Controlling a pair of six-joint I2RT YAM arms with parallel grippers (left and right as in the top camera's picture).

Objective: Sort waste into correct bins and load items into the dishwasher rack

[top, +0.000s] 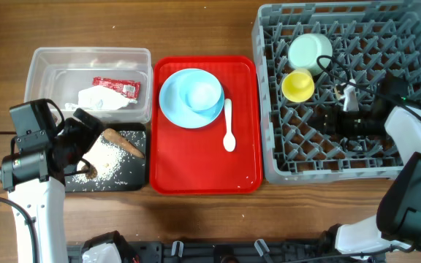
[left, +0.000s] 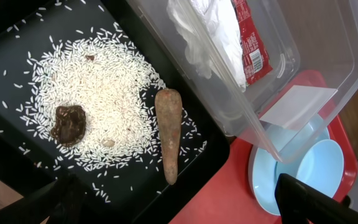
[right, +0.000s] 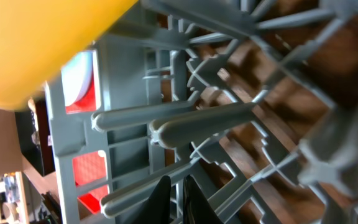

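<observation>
The grey dishwasher rack point(top: 269, 146) holds a pale green bowl point(top: 310, 51) and a yellow cup point(top: 297, 85). My right gripper point(top: 329, 121) is low among the pegs point(right: 197, 121) to the right of the cup point(right: 36, 43). Its tips point(right: 179, 202) are shut with nothing between them. The clear tub point(top: 39, 66) holds a red sauce packet point(top: 115, 86) and crumpled white paper point(top: 101, 98). My left gripper point(left: 179, 208) hangs open over the black tray point(left: 17, 25). On that tray lie rice point(left: 98, 106), a brown lump point(left: 69, 123) and a long brown scrap point(left: 168, 134).
A red tray point(top: 196, 161) lies between the bins and the rack. It carries a light blue bowl point(top: 199, 91) on a light blue plate point(top: 170, 102), with a white spoon point(top: 229, 128) beside them. Cables run across the rack's right part.
</observation>
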